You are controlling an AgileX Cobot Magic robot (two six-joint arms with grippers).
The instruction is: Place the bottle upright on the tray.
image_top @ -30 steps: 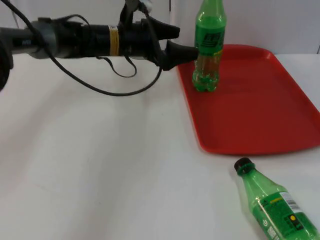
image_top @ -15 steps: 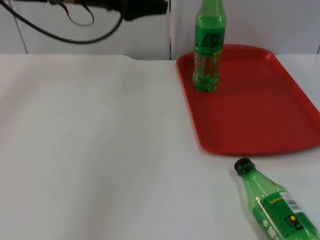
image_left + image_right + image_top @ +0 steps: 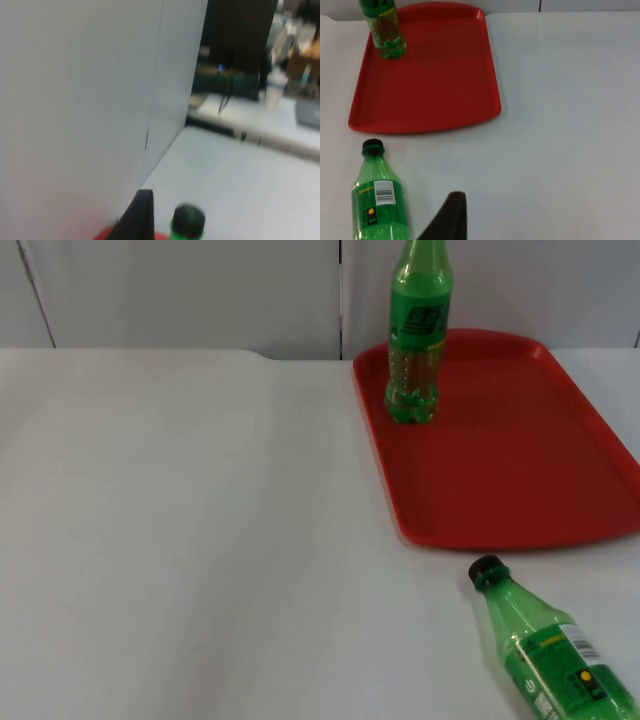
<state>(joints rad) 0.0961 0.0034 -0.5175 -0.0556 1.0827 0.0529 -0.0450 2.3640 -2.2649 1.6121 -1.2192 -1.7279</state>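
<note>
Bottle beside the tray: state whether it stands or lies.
Lying down. The bottle rests on its side on the white table, black cap toward the red tray.

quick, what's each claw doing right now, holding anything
Left claw: raised by the partition wall, above the upright bottle's cap; holding nothing seen, open or shut cannot be told.
Right claw: over the table beside the lying bottle; holding nothing, open or shut cannot be told.

We log the left gripper [image 3: 139,215] held high and tipped up toward level, close beside the partition wall [image 3: 75,100], its wrist aimed along the wall rather than down. We log the right gripper [image 3: 451,220] pitched forward and down over the near part of the table [image 3: 560,125], off the surface; this arm waits. 2 arms, neither touching anything
</note>
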